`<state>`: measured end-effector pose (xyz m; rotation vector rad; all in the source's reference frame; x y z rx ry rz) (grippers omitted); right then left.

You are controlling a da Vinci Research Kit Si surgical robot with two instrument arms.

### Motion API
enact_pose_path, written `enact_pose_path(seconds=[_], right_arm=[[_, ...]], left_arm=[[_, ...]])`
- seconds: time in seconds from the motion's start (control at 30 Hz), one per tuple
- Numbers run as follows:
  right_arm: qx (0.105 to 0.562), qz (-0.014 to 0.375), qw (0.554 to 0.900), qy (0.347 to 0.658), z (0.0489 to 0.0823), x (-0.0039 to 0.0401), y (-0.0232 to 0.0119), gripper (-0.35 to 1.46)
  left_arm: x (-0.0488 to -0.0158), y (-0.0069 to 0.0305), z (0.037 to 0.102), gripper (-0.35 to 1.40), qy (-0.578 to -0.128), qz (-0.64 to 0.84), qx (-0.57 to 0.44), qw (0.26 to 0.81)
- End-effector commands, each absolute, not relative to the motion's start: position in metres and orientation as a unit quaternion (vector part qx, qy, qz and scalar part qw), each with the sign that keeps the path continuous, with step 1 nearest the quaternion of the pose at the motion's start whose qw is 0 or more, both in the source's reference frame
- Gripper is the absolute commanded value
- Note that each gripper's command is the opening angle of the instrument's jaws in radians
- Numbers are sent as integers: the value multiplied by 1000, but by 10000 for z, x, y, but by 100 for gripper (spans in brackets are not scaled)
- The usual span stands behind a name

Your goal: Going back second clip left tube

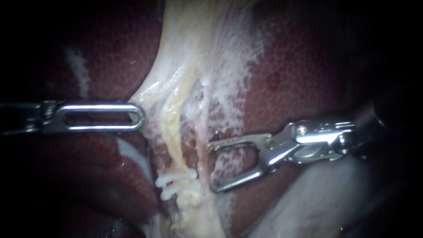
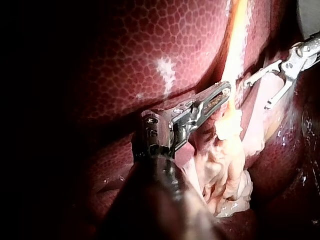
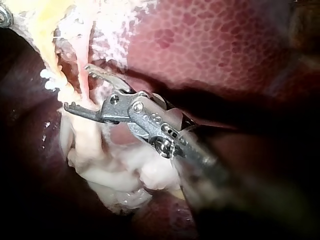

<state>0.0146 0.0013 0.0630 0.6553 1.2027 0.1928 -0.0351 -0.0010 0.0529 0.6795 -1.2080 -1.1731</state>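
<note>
Two white clips (image 1: 177, 177) (image 3: 48, 80) sit close together on the yellowish left tube (image 1: 175, 132), low in the endoscope view. A thin pink right tube (image 1: 202, 128) runs beside it. My right instrument (image 1: 211, 167) has its jaws open and empty, just right of the pink tube and clear of the clips; the right wrist view (image 3: 77, 87) shows the same gap. My left instrument (image 1: 140, 118) lies level, its slotted jaws shut on the edge of the pale tissue (image 1: 152, 94) left of the tubes, as the left wrist view (image 2: 220, 95) also shows.
Dark red liver (image 1: 308, 57) lies on both sides of the pale band of tissue. A paler, smooth mass (image 1: 317, 202) fills the space under my right instrument. Lumpy whitish tissue (image 2: 225, 170) hangs beyond the clips.
</note>
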Motion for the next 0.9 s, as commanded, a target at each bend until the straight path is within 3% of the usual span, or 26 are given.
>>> enact_pose_path(seconds=[0.03, 0.37, 0.9], right_arm=[[297, 89, 771, 556, 626, 139, 18, 60], [263, 83, 777, 565, 593, 92, 50, 60], [262, 84, 775, 569, 585, 88, 52, 60]], left_arm=[[-351, -10, 529, -35, -524, -509, 295, 616], [-351, -11, 530, -35, -524, -509, 295, 616], [-353, -12, 532, -35, -525, -509, 294, 616]])
